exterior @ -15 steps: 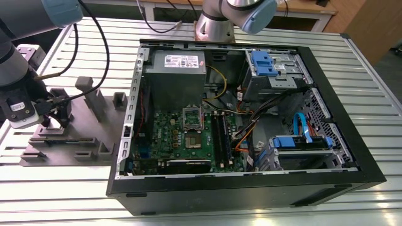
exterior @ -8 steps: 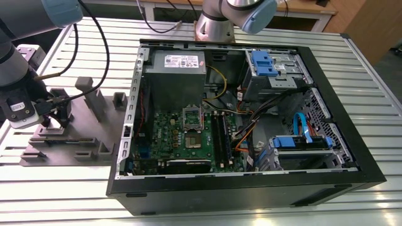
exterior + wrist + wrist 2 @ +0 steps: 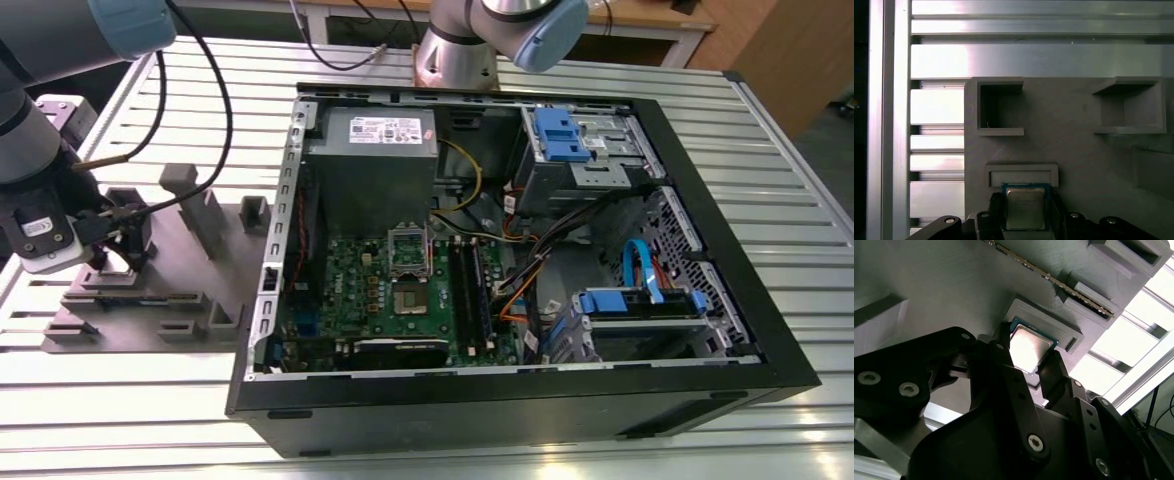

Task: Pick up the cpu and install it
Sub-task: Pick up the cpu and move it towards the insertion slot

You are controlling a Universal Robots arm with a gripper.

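Closest, the gripper (image 3: 1028, 354) hangs straight over the cpu (image 3: 1030, 346), which lies flat in the grey holder's (image 3: 954, 290) pocket; it clamps the chip.

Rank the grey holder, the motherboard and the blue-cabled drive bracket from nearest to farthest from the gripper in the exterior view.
1. The grey holder, directly under the gripper, at the exterior view's left.
2. The motherboard, in the middle, inside the case.
3. The blue-cabled drive bracket, inside the case, at the exterior view's right.
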